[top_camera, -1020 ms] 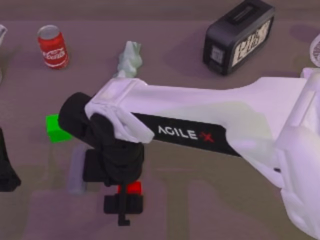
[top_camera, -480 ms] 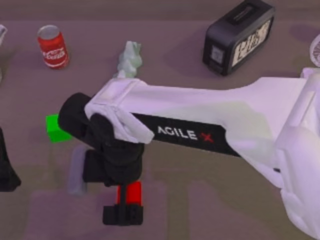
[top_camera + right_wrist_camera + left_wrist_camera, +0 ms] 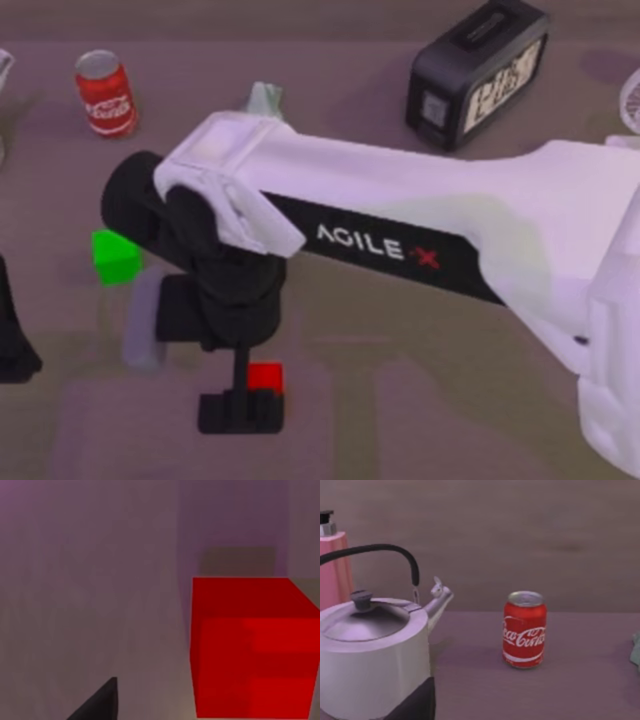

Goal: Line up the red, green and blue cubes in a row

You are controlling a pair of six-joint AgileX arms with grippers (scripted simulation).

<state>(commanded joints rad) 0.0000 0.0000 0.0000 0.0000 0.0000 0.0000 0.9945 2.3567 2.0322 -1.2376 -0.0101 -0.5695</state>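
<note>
Right end effector [image 3: 252,385]: fingers beside the red cube [image 3: 265,377] on the near-centre desk [image 3: 420,400]. Arm marked "AGILE X". Green cube [image 3: 115,256] sits left of it. Red can [image 3: 524,629] reads "Coca-Cola". Left arm parked at left edge.

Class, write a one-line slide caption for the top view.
Right arm's gripper poised over the small matte red cube, matte green cube waiting at left, red soda can behind.

soda can [image 3: 105,93], kettle [image 3: 372,655], black clock [image 3: 478,73]
</note>
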